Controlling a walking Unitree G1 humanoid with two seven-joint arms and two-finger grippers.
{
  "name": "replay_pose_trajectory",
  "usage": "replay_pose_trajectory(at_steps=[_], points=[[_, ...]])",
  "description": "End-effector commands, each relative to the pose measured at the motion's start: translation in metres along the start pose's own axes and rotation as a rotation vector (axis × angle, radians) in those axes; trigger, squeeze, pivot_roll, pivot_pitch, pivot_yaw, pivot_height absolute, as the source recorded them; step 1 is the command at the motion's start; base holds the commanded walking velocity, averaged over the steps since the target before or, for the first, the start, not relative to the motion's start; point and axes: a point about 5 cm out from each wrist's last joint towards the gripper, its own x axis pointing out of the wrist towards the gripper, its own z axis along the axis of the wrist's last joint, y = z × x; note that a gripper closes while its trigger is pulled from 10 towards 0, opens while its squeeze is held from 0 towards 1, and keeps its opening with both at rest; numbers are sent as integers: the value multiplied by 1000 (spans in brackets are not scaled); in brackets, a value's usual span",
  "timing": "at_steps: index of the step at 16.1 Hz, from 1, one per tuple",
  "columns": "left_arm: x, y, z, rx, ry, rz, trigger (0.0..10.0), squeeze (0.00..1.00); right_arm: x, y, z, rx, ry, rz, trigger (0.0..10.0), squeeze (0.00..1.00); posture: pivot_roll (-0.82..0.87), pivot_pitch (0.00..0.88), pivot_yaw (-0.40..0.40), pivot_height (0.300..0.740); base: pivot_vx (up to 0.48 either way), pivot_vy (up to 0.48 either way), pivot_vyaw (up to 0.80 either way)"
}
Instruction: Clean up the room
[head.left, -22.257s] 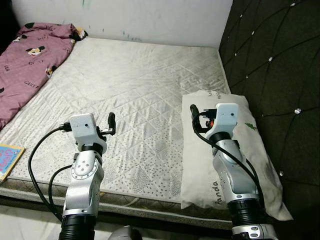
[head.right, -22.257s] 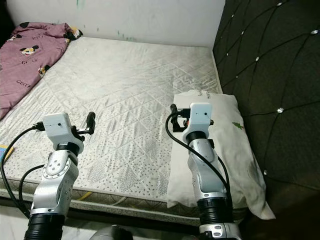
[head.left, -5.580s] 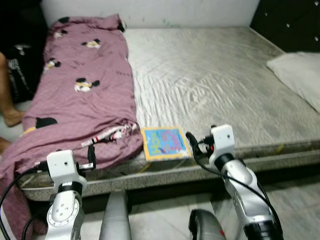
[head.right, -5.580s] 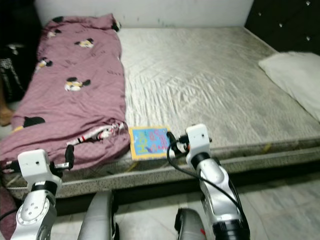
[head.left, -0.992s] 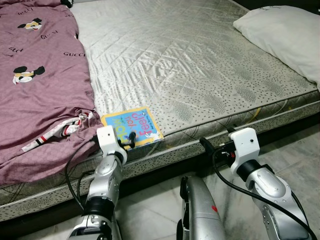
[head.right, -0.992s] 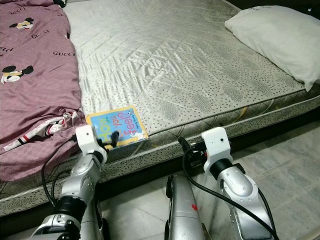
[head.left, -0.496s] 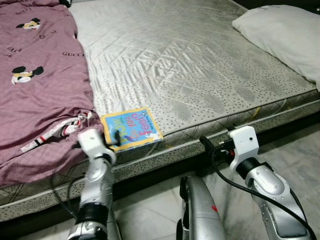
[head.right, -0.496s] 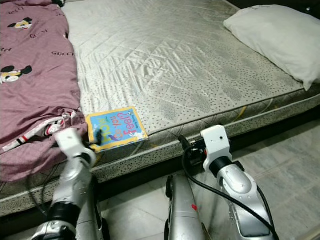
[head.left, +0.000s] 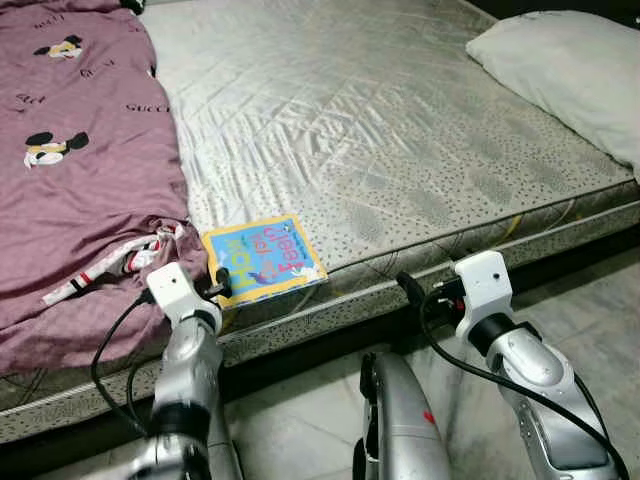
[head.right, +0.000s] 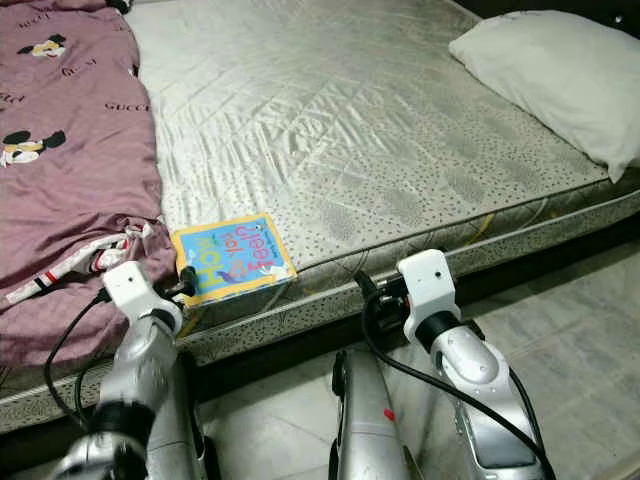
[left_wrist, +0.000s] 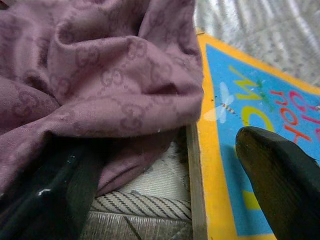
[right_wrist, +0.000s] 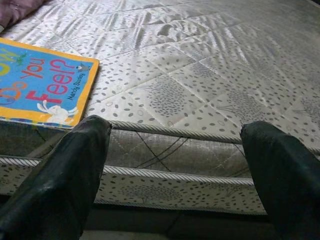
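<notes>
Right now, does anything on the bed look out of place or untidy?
Yes. A children's book lies at the very front edge of the mattress, beside the purple blanket, which is bunched up and hangs over that edge. The left hand, open, is at the book's corner. The pillow lies flat and looks fine.

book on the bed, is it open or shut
Shut. The book lies flat on the mattress, its blue, yellow-bordered front cover facing up and no pages showing, beside the purple blanket. The left gripper is open at its corner.
</notes>
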Motion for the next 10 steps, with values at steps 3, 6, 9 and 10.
replay_pose_trajectory(at_steps=[3, 6, 9, 10], points=[[8, 6, -8, -52, 95, 17, 10000, 0, 1, -4, 5, -23, -20, -8, 10000, 0, -240, 43, -28, 533, 0, 0, 0], [18, 9, 6, -60, 84, -7, 10000, 0, 3, -6, 7, -36, -28, -9, 10000, 0, -248, 33, -32, 533, 0, 0, 0], [26, -13, 14, -133, 141, -173, 10000, 0, 6, -6, 10, -50, -42, -7, 10000, 0, -261, 25, -36, 533, 0, 0, 0], [27, -18, 16, -129, 142, -206, 10000, 0, 5, -6, 10, -51, -42, -7, 10000, 0, -263, 23, -35, 533, 0, 0, 0]])
